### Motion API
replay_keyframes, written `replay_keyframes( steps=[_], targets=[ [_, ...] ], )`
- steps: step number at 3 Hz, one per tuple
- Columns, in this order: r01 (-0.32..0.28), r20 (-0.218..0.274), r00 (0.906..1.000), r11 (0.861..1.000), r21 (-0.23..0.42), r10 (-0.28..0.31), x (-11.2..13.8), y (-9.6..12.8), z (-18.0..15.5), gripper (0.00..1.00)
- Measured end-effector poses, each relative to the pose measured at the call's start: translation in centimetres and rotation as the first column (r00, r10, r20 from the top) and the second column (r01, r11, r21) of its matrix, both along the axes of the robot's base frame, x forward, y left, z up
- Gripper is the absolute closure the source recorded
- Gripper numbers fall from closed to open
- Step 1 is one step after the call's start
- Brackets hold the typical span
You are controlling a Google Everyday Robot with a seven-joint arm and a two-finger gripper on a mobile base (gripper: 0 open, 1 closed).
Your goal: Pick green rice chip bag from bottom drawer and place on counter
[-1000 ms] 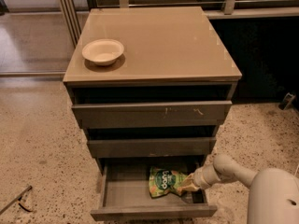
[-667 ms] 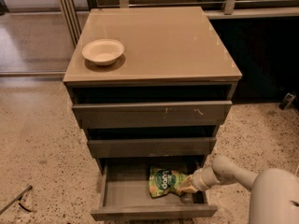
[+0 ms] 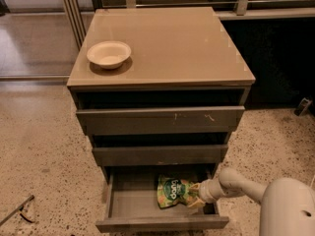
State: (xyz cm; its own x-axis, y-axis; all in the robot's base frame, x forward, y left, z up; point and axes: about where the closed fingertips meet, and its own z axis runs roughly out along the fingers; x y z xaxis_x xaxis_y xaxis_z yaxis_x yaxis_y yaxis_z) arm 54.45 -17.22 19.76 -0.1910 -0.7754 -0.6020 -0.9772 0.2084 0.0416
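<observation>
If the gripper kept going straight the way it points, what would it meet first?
The green chip bag, directly ahead of the gripper in the bottom drawer; they may already touch.

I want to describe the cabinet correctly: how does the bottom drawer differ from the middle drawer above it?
The bottom drawer is pulled far out, its grey inside open to view; the middle drawer stands out only slightly, its inside hidden. The bottom drawer holds the green rice chip bag, with the pincer at the bag's right edge; nothing shows in the middle drawer. Both have plain, flat grey-brown fronts.
</observation>
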Motion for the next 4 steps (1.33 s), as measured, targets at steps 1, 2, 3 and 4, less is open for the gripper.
replay_keyframes(
  steps=[1,2,3,4],
  targets=[
    [0.002,0.016,0.9999,1.0,0.001,-0.002,0.8,0.1,-2.4,0.09],
    [0.01,0.029,0.9995,1.0,0.014,-0.01,1.7,0.1,-3.9,0.08],
    [0.01,0.029,0.9995,1.0,0.014,-0.01,1.7,0.1,-3.8,0.09],
    [0.01,0.033,0.9994,1.0,0.016,-0.01,2.0,0.2,-3.9,0.11]
  ],
)
